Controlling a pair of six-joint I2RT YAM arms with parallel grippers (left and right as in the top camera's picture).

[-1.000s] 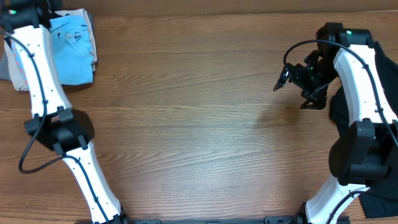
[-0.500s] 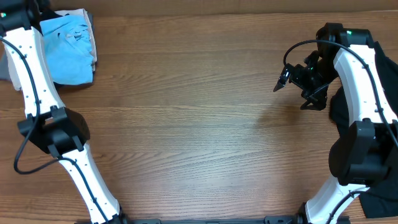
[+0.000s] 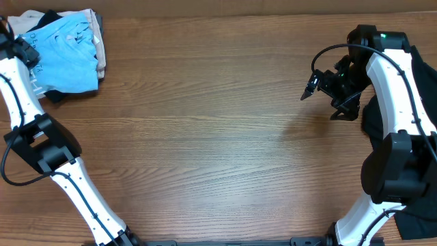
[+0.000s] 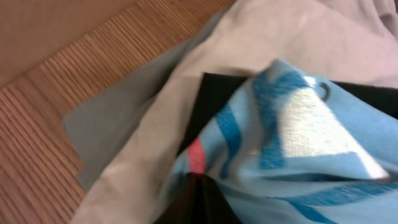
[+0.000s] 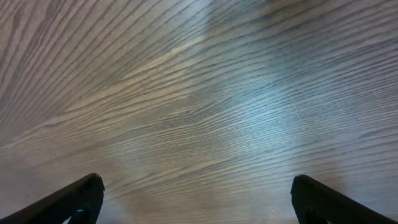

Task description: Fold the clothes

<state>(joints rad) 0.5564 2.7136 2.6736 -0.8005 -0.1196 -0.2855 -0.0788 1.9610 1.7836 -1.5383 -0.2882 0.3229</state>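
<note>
Overhead: light blue T-shirt [image 3: 68,51] bunched at far-left corner of table [image 3: 205,137]. Left gripper [image 3: 27,49] set at its left edge, so left arm far nearer. Right gripper [image 3: 318,104] well apart, across table.

Left wrist: shirt fold below nearly closed fingers, not pinched. Black garment [image 4: 211,99] and beige cloth [image 4: 280,31] lie beneath.

Right wrist: fingers [image 5: 81,199] spread over bare wood, nothing held.
</note>
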